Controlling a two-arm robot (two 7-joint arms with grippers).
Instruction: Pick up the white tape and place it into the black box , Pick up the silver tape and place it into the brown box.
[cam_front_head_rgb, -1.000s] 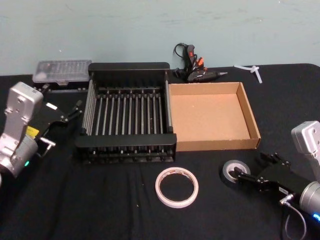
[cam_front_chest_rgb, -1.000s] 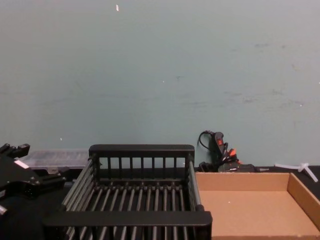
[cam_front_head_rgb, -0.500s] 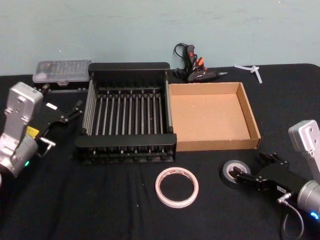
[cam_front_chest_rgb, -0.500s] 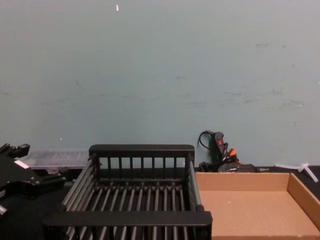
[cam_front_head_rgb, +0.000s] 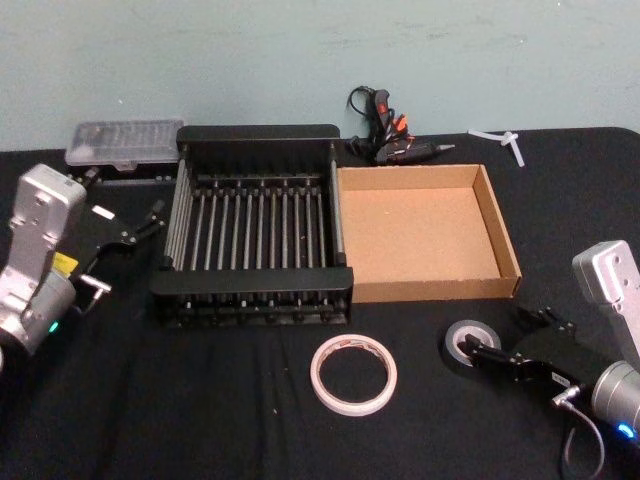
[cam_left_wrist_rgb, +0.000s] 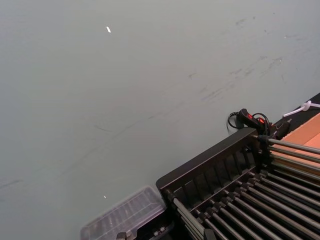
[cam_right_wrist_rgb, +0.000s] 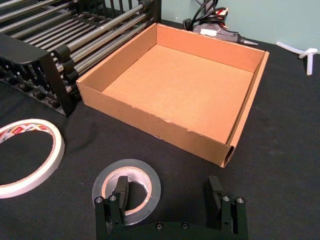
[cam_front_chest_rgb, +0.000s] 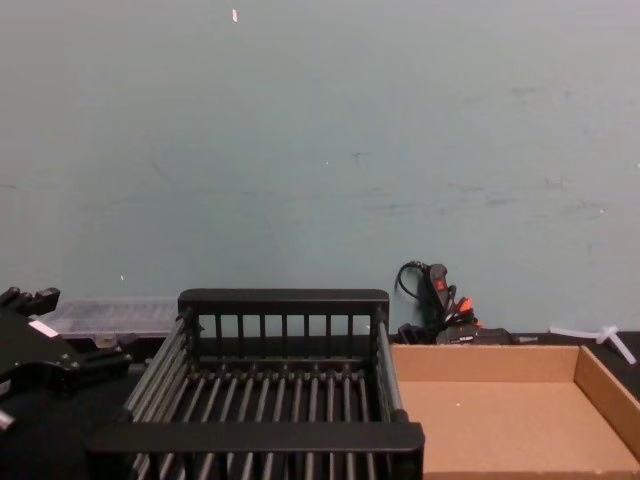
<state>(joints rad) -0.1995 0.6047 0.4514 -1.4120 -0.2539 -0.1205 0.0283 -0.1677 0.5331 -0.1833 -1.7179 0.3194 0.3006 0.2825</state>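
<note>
From my head, the silver tape (cam_front_head_rgb: 468, 345) lies at 5 o'clock on the black table (cam_front_head_rgb: 200, 400), the white tape (cam_front_head_rgb: 353, 374) just left of it; my right gripper (cam_front_head_rgb: 508, 340) is spread wide, one finger inside the core. My left gripper (cam_front_head_rgb: 155, 218) idles at 9, beside the black box (cam_front_head_rgb: 255, 295); its fingers are spread wide.

My right wrist shows my fingers (cam_right_wrist_rgb: 120, 192) straddling the roll's wall, the brown box (cam_right_wrist_rgb: 150, 122) beyond.

Right tool (cam_front_head_rgb: 508, 341) low near the table's front right, fingers spread wide, left tool (cam_front_head_rgb: 150, 222) parked at far left
</note>
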